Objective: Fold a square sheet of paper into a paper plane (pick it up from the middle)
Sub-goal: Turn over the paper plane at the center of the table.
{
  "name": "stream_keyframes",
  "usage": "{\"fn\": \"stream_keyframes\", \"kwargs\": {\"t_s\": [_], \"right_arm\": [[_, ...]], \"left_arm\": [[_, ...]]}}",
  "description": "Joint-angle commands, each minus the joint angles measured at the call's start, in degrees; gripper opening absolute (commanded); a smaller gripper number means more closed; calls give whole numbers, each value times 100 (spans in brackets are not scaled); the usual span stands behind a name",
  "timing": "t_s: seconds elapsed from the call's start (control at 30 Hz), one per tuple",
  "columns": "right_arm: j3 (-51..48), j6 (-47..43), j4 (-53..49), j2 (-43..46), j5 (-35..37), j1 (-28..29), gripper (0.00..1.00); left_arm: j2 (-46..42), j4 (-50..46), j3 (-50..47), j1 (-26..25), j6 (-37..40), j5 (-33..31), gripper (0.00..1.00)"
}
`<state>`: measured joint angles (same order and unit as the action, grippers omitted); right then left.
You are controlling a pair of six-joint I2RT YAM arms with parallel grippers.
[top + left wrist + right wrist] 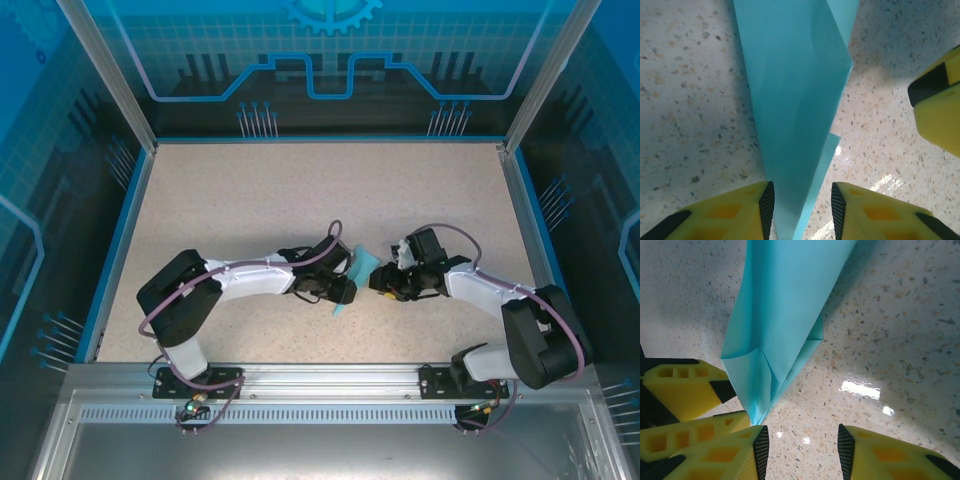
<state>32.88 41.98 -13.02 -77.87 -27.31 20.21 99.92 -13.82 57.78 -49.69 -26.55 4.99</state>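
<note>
Handling is judged delicate: the paper plane [362, 263] looks feather-light, thin and easily crumpled, so it is best pinched on its layered centre crease. A slim light-blue dart, it lies on the table [300, 190] toward 6 o'clock of centre. The left gripper [800, 205] straddles it, released. The right gripper [800, 440] is released and empty.

Paper plane [795, 100] plain cyan. Table [690, 100] beige w/ dark & orange speckles. Fingers [725, 215] yellow w/ blk pads; arms [250, 278] white & blk.
</note>
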Motion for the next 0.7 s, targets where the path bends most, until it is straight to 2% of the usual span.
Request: {"fn": "stream_keyframes", "kwargs": {"t_s": [0.0, 0.2, 0.4, 0.6, 0.67], "right_arm": [[-61, -11, 43, -68, -165, -111, 44], [-86, -6, 124, -98, -201, -113, 44], [-80, -1, 176, -182, -235, -113, 44], [-123, 196, 421, -234, -401, -70, 45], [-155, 320, 541, -230, -456, -36, 45]], "left_arm": [[110, -194, 198, -41, 137, -278, 34], [281, -403, 318, -75, 166, -485, 23], [247, -612, 383, -93, 181, -762, 18], [149, -488, 315, -80, 7, -572, 6], [77, -422, 278, -36, -105, -415, 6]]}}
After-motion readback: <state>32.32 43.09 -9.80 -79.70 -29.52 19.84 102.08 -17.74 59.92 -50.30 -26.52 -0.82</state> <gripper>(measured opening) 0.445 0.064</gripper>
